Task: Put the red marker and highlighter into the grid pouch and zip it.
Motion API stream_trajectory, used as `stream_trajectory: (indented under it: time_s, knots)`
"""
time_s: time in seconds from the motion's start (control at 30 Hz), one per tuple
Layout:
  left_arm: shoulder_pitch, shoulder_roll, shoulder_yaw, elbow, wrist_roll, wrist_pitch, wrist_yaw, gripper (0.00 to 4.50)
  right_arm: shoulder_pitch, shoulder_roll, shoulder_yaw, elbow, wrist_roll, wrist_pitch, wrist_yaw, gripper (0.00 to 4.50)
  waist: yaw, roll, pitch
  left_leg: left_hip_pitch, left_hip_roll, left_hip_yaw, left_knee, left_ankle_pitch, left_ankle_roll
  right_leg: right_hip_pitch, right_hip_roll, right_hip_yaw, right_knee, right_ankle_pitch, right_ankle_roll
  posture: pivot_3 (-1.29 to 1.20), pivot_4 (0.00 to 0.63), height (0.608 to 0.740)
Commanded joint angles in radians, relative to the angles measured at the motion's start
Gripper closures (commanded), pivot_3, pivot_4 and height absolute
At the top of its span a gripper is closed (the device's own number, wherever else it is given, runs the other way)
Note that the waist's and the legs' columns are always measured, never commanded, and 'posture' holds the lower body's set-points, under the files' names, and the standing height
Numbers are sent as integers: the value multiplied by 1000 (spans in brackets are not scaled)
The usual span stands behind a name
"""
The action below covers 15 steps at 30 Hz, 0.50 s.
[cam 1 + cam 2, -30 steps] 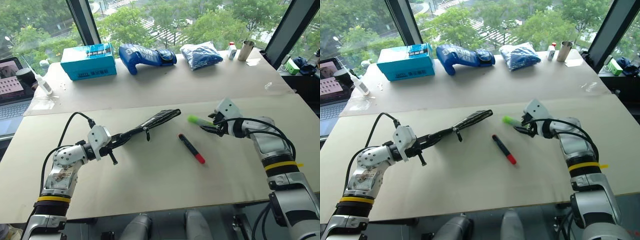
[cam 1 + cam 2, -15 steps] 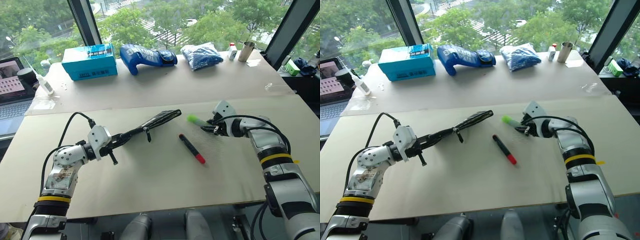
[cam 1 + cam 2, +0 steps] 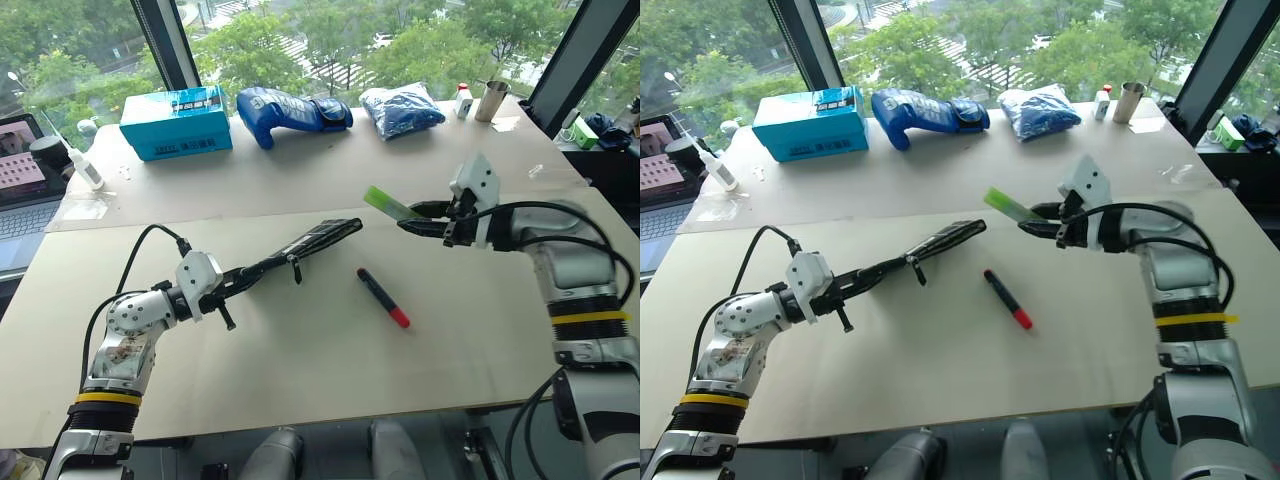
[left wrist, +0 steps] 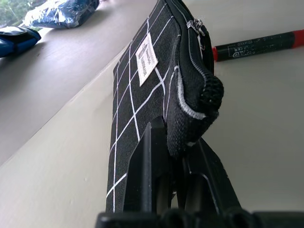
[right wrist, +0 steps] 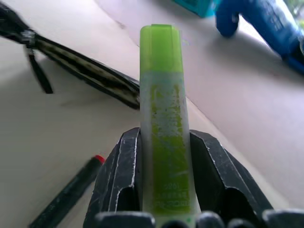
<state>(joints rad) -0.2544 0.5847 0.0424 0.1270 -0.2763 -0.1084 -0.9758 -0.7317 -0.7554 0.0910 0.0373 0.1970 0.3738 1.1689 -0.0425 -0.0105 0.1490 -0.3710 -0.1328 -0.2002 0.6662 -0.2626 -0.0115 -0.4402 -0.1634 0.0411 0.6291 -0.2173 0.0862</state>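
Head views: right gripper (image 3: 412, 224) has its fingers clamped on the highlighter (image 3: 390, 204), held clear above the worktop (image 3: 300, 350), free end aimed toward the grid pouch (image 3: 318, 239). Left gripper (image 3: 243, 279) has its fingers shut tight on the near end of the pouch, holding it edge-up just over the worktop. Red marker (image 3: 384, 297) lies flat between the two arms, well apart from both grippers, red end toward the robot.

Step in hand, as a judgement: highlighter into pouch. To do it well, the right arm should line the highlighter's axis up with the zipper opening, go in shallow along the pouch's length, and release only once most of the body is inside; the left should hold the pouch steady.

Left wrist view: fingers (image 4: 152, 175) pinch the pouch's fabric edge; white label (image 4: 146, 59) and zipper pull (image 4: 197, 27) visible. Cannot tell how far the zipper is open here. Marker on the worktop beyond.

Right wrist view: highlighter sits straight between the fingers (image 5: 121, 178), gripped near its lower end, so a long free length. Fine for insertion, but it could pivot if it snags the zipper teeth.

Count: one highlighter, one marker, one pouch, two grippers
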Motion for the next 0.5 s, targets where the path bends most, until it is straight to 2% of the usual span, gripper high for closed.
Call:
stream_trajectory:
  time_s: [0.03, 0.3, 0.5]
  knots:
    - [2, -2, 1, -22, 2, -27, -2, 4500, 6, -36, 92, -70, -84, -17, 21, 3442, 1, 0, 0, 0, 0, 1, 1, 0, 0, 0, 0, 0, 0, 0, 0, 0, 150, 740]
    - [52, 1, -57, 8, 79, -108, -8, 4500, -63, -11, 205, 33, -246, -60, -42, 3442, 5, 0, 0, 0, 0, 4, 2, -1, 0, 0, -1, 1, 0, 0, 0, 0, 150, 740]
    - [66, -10, -54, 2, 68, -113, 8, 4500, -68, -9, 205, 46, -244, -58, -9, 3442, 7, 0, 0, 0, 0, 4, 2, -1, 0, -1, -1, 1, 0, 1, 0, 0, 150, 740]
